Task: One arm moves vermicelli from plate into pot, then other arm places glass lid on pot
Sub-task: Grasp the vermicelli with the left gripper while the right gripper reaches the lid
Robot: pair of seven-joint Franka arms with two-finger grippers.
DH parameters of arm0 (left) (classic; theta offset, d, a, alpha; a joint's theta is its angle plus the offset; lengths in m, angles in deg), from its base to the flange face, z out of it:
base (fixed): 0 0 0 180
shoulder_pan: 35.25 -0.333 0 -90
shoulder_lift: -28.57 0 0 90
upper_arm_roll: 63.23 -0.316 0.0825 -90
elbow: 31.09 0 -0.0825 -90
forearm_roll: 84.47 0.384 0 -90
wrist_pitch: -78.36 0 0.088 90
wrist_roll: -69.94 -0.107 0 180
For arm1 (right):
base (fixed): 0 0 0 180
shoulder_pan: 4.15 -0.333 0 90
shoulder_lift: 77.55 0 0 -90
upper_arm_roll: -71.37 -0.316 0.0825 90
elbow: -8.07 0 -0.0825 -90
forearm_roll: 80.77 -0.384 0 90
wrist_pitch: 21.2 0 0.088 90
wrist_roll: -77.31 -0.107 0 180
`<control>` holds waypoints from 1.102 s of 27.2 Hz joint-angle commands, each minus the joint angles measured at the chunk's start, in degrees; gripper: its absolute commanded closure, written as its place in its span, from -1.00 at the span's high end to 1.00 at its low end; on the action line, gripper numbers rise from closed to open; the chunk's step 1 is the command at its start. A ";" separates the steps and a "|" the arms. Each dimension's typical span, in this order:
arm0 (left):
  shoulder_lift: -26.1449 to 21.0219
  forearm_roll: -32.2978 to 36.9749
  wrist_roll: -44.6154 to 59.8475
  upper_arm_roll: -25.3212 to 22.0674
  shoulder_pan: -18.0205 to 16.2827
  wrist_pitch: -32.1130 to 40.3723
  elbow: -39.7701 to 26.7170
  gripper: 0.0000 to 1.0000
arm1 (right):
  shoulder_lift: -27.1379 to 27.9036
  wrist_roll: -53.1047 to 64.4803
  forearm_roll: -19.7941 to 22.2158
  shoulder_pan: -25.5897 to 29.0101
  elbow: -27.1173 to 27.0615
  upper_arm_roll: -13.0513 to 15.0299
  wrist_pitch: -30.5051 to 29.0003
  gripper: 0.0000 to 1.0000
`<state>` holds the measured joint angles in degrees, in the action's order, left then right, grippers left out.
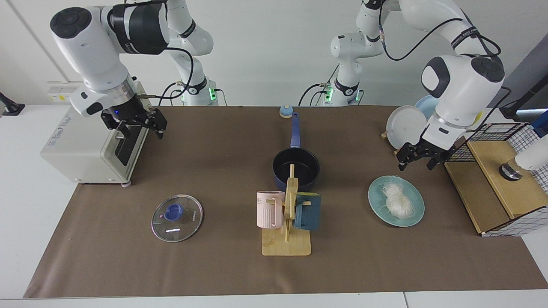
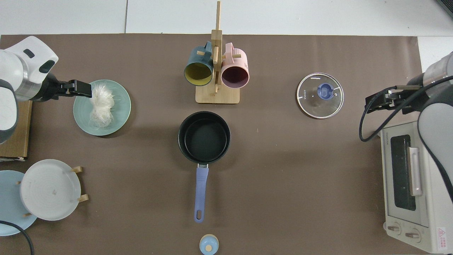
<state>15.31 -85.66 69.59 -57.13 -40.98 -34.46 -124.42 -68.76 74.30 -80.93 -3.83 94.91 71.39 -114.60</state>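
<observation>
Vermicelli on teal plate; left gripper above its far rim, fingers apart, empty. Right gripper by toaster oven, fingers apart. Pot empty.

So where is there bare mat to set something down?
Free: between pot and toaster oven, below the lid; also between pot handle and plate rack. Crowded: mug stand just above the pot; left gripper over the plate.

Brown-covered worktop carries pot, teal plate, glass lid, mug rack, toaster oven.
</observation>
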 commanded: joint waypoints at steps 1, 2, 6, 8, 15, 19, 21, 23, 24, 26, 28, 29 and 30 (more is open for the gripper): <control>-3.87 1.19 2.20 -0.21 -0.25 -5.91 0.26 1.00 | 4.92 -0.34 -0.63 0.46 -2.38 -0.20 -3.18 1.00; -4.40 1.45 2.64 -0.21 -0.25 -6.70 0.17 1.00 | 5.97 -0.42 -0.63 0.38 -2.81 -0.20 -3.80 1.00; -8.00 1.72 8.07 -0.21 -0.16 -8.11 0.17 1.00 | 10.80 -1.30 -0.63 0.38 -6.68 -0.20 -4.16 1.00; -9.84 3.03 11.33 -0.21 0.19 -10.30 -0.01 1.00 | 13.00 -1.65 -0.63 0.38 -8.52 -0.20 -4.33 1.00; -12.84 5.50 15.47 -0.12 0.45 -12.68 -0.53 1.00 | 18.19 -3.41 -0.63 0.38 -9.85 -0.28 -8.63 1.00; -14.59 5.50 15.65 -0.12 0.45 -16.63 -1.41 1.00 | 20.30 -3.94 -0.63 0.11 -9.94 -0.37 -11.09 1.00; -15.21 5.50 15.91 -0.12 0.54 -17.17 -1.41 1.00 | 21.61 -4.03 -0.63 -0.24 -9.94 -0.46 -12.41 1.00; -15.30 5.50 16.00 -0.03 0.54 -17.17 -1.76 1.00 | 22.67 -4.03 -0.63 -0.24 -9.85 -0.46 -14.08 1.00; -15.39 5.50 16.00 0.05 0.54 -17.52 -2.29 1.00 | 23.03 -4.03 -0.63 -0.33 -9.85 -0.46 -14.61 1.00; -15.56 5.59 15.47 0.05 0.46 -18.39 -2.73 1.00 | 23.64 -4.20 -0.63 -0.68 -9.85 -0.55 -15.05 1.00; -16.35 5.67 14.77 0.05 0.45 -19.54 -2.73 1.00 | 24.08 -4.20 -0.54 -1.38 -9.85 -0.55 -15.84 1.00; -16.44 5.85 14.33 0.05 0.45 -19.80 -2.73 1.00 | 24.26 -4.20 -0.54 -1.47 -9.76 -0.55 -16.28 1.00; -16.44 6.02 14.07 0.05 0.54 -19.81 -2.82 1.00 | 24.52 -4.20 -0.54 -1.56 -9.76 -0.55 -16.63 1.00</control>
<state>-0.71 -81.23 84.07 -56.94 -40.77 -51.72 -126.13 -46.04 71.50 -80.93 -4.74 86.91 71.12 -129.76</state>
